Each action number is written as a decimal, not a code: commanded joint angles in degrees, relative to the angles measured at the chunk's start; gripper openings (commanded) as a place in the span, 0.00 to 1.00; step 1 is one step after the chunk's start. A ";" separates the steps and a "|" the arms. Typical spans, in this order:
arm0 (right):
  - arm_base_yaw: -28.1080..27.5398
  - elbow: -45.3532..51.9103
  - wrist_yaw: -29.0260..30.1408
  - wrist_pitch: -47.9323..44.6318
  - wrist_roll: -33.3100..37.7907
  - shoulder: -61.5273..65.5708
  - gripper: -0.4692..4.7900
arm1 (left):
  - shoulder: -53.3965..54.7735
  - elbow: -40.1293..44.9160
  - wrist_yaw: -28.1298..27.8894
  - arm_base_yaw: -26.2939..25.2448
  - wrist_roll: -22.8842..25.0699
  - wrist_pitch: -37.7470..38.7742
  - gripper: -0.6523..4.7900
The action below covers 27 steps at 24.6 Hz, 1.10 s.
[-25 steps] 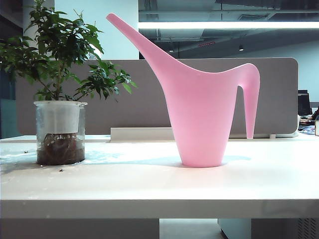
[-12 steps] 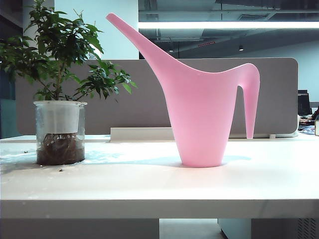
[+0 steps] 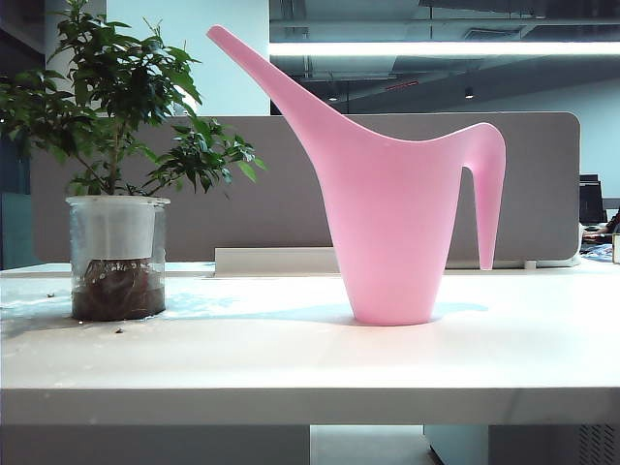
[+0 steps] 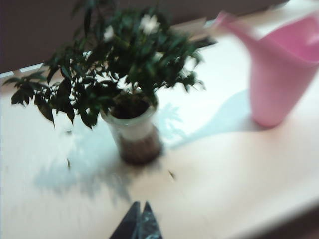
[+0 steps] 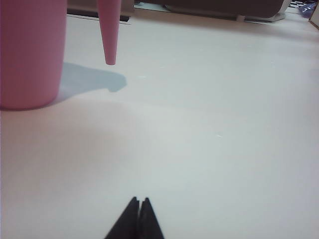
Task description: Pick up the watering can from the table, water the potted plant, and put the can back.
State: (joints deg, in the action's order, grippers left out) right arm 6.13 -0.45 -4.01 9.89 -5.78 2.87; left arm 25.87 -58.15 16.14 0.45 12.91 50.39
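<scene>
1. The watering can (image 3: 392, 228) stands upright on the table (image 3: 291, 363), a little right of the middle from where I stand, its long spout (image 3: 266, 77) slanting up toward the plant side and its open-ended handle (image 3: 487, 194) hanging down on the far side, the tip not touching the desk.

2. Nothing is holding the can. Neither arm shows in the exterior view, so both are clear of it.

3. The potted plant (image 3: 116, 237) sits well to the left of the can, upright in its clear pot, dark soil showing low in the glass. The spout points its way but ends short of the leaves.

4. The left gripper (image 4: 138, 225) hangs over the near part of the desk, looking down on the plant (image 4: 127, 99), with the can (image 4: 279, 74) off to the side. Its dark fingertips meet in a point, so it reads as closed, with nothing in it. That picture is blurred.

5. The right gripper (image 5: 135, 219) sits low over bare tabletop, well apart from the can's body (image 5: 31, 55) and the handle tip (image 5: 109, 35). Its jaws are pressed together and empty.

6. As for progress, I'd say it is at the very end: the can is back on the table, the grippers are empty, and so only the drawing back of the arms is still to do.

7. My guess is that the right gripper is done with the handle, and it would not need to open again.
</scene>
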 commanded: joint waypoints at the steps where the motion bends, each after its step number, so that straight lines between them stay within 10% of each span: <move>1: 0.00 0.42 0.07 -0.70 0.20 0.07 0.13 | -4.33 17.05 5.68 -3.85 -1.20 -28.00 0.11; 6: 0.00 0.42 0.07 -0.68 0.20 0.07 0.13 | -15.74 43.82 -5.44 -4.31 -8.50 -49.24 0.11; 11: 0.00 0.42 0.07 -0.68 0.20 0.07 0.13 | -23.74 55.87 -9.70 -4.17 -16.87 -48.63 0.11; 27: 0.00 0.42 0.07 -0.68 0.20 0.07 0.13 | -25.46 57.64 -12.09 0.39 -16.35 -40.17 0.11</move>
State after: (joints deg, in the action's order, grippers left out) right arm 6.13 -0.45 -4.01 9.96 -5.78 2.85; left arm 0.34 -0.34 3.90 0.84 -3.51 9.74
